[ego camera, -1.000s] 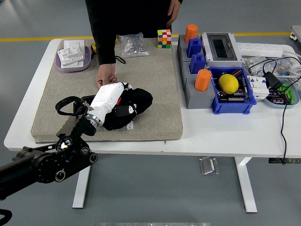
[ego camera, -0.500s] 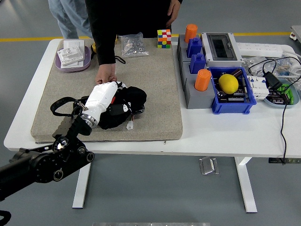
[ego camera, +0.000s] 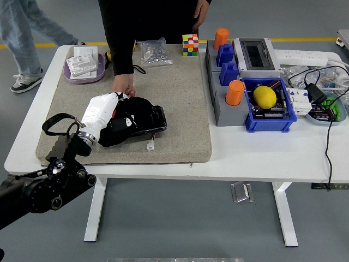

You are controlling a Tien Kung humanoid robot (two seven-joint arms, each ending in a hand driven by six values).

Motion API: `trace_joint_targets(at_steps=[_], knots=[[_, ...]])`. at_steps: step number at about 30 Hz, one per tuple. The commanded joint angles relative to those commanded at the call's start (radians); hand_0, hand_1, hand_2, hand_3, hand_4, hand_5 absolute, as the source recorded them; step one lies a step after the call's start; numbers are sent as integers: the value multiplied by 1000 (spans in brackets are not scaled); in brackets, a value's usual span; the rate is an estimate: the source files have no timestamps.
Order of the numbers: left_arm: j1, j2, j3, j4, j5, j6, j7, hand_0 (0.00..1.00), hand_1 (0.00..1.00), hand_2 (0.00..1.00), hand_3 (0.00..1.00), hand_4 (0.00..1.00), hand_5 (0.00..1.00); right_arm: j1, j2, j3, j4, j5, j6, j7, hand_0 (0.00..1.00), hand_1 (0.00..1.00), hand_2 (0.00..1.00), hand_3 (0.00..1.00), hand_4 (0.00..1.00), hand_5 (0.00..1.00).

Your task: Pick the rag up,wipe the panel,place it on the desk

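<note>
The rag (ego camera: 139, 109) is a black bundle on the grey mat (ego camera: 180, 103), spread over a dark panel (ego camera: 157, 121) whose right edge shows beneath it. My left hand (ego camera: 101, 113) lies on the rag's left part, fingers curled down into the cloth and gripping it, so I judge I'm in the wiping step. A person's hand (ego camera: 122, 85) rests on the mat just behind the rag, seemingly steadying things. My right arm is out of sight. Next I need to drag the cloth across the panel without snagging the small white connector (ego camera: 150, 146) beside it, then set the rag on the table (ego camera: 262, 153)
</note>
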Motion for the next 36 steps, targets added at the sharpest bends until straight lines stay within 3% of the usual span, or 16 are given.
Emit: trace_joint_targets(at_steps=[15,36], knots=[[35,37,-56,19,31,3,-5,218,174,491,446,293,2,-5,4,17,0,-5,-1,-2,716,655,685,587,967,573],[120,98,-168,24,109,15,-9,219,171,488,443,296,2,-9,10,30,0,-3,-2,0,718,656,685,587,970,574]])
